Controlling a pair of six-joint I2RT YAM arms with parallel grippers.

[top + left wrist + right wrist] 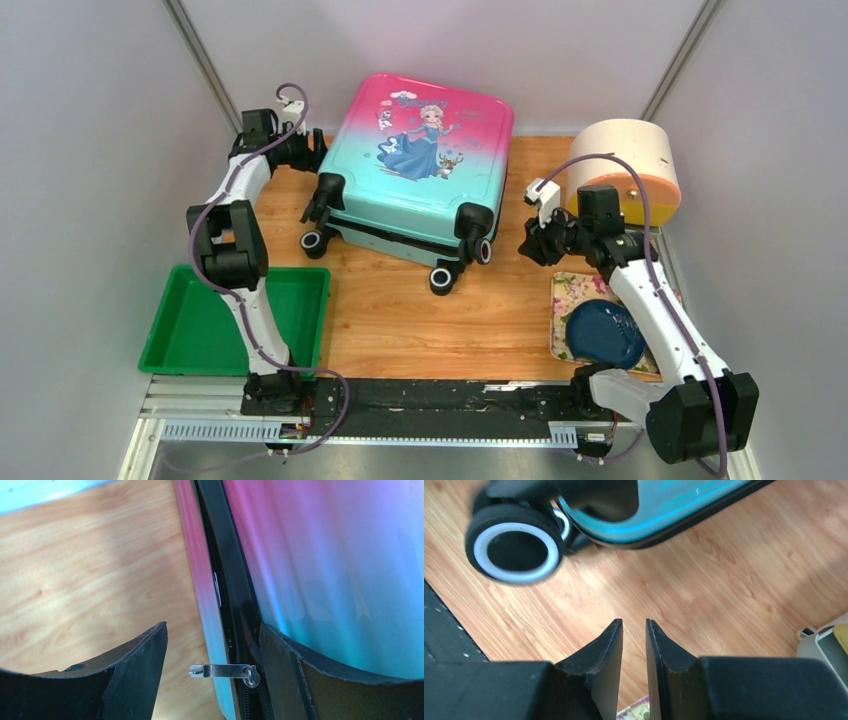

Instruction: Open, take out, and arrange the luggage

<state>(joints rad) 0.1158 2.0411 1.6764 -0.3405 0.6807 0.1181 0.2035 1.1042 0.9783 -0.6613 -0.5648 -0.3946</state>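
On the wooden tabletop (400, 310), between white walls (560, 50), the luggage (425, 160) lies flat; left gripper (320, 150) fingers wide, right gripper (527, 246) fingers narrow, empty.

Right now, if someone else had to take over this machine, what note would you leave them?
Left pincer: open, fingers either side of the metal zipper pull, not yet gripping it.
Right pincer: only a narrow gap, empty, over the bare table near a wheel.
Luggage: lying flat on the table, printed side up, lid closed.
Done: nothing opened yet.
Left: unzip, lift the lid, take out the contents, arrange them.
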